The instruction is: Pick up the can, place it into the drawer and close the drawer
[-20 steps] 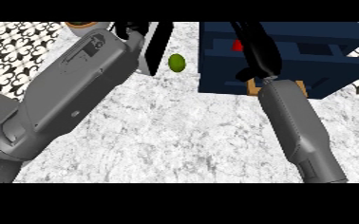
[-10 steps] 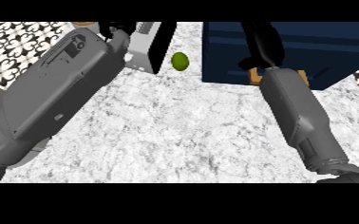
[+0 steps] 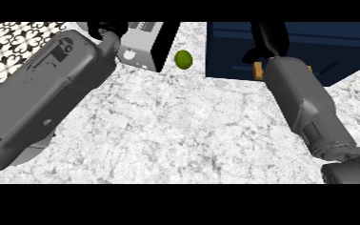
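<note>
Up at the top right of the head view there's a dark navy blue drawer box point(image 3: 309, 52), and the robot's right hand point(image 3: 267, 40), black, is at the front of it at the end of a long grey right forearm point(image 3: 306, 105) that runs up from the lower right corner. I honestly can't tell what its fingers are doing; they're just a dark shape against the dark blue, so no idea if it's got hold of anything. Right at the wrist there's a little orange-tan patch point(image 3: 259, 70) showing, touching the forearm's end, but I can't tell what it is. The can itself doesn't show clearly anywhere, so I can't say where it sits.

On the other side, the big grey left forearm point(image 3: 56, 90) comes in from the lower left and slants up to the top edge. The left hand point(image 3: 105, 28) is mostly cut off up there, only a bit of black shows, so can't call its state either. Just beside it stands a light grey boxy appliance with a black side point(image 3: 144, 47).

Between that box and the drawer lies a small green oval fruit, lime-looking point(image 3: 184, 59), on the white-grey marble counter point(image 3: 190, 138). A black-and-white patterned tile surface point(image 3: 25, 38) shows in the top left corner.
</note>
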You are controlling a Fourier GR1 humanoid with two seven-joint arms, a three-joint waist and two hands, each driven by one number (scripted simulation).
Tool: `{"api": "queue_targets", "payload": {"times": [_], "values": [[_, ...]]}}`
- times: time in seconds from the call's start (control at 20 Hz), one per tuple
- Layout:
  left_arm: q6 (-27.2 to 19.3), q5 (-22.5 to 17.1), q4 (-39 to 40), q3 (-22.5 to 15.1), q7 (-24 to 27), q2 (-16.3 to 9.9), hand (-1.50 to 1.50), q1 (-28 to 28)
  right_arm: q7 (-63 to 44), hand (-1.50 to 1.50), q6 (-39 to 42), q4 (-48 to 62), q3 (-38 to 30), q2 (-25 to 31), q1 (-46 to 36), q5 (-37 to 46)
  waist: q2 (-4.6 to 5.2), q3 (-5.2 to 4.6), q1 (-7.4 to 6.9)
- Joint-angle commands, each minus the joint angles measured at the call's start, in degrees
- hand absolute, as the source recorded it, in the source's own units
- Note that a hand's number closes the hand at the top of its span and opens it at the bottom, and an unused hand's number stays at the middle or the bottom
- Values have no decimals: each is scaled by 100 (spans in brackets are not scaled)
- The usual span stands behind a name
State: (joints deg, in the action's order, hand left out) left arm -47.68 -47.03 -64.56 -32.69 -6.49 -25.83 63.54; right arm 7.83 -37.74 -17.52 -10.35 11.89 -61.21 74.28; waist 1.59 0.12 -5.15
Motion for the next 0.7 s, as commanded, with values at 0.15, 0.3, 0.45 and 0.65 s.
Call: {"api": "queue_targets", "payload": {"times": [0.15, 0.3, 0.45, 0.65], "values": [[-182, 121, -363, -14, -133, 31, -150, -82, -205, -150, -80, 382, -116, 237, -647, 62, 13, 0, -73], [-8, 82, -510, 18, -275, -158, -150, -75, -306, -150, 93, 590, -143, 338, -735, 83, 53, 1, -180], [-159, 168, -381, -27, -203, -5, -150, -144, 367, -150, 702, 620, -357, 467, -1088, -232, 91, 8, -149], [-105, 141, -654, -14, -255, -110, -150, -252, 896, -150, 940, 579, -1285, -80, -987, -1296, 40, 22, -179]]}}
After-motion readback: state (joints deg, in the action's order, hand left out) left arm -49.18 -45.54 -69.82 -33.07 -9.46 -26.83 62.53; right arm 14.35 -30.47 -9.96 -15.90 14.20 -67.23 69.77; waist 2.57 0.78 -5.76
